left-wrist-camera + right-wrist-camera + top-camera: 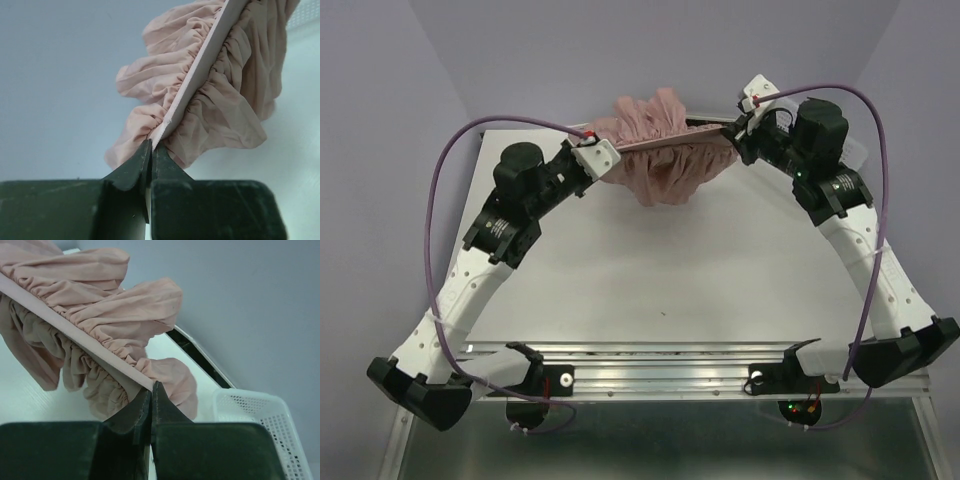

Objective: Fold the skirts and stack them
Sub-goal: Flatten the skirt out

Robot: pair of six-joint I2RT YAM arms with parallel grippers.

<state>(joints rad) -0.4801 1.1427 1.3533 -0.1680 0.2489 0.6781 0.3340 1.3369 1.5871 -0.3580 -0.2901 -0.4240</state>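
One dusty-pink ruffled skirt (pixel 660 150) hangs in the air at the far middle of the table, its waistband stretched taut between both grippers. My left gripper (pixel 607 153) is shut on the waistband's left end; in the left wrist view the band (pixel 200 70) runs up from the closed gripper (pixel 151 147). My right gripper (pixel 733 135) is shut on the right end; in the right wrist view the band (pixel 85 347) runs left from the closed gripper (pixel 152 390). The ruffles (pixel 120 310) droop on both sides of the band.
A white plastic mesh basket (pixel 260 425) stands at the far right, behind the right arm; its edge shows in the top view (pixel 855 150). The white table (pixel 650 270) stretches toward the near rail. Purple walls stand close behind.
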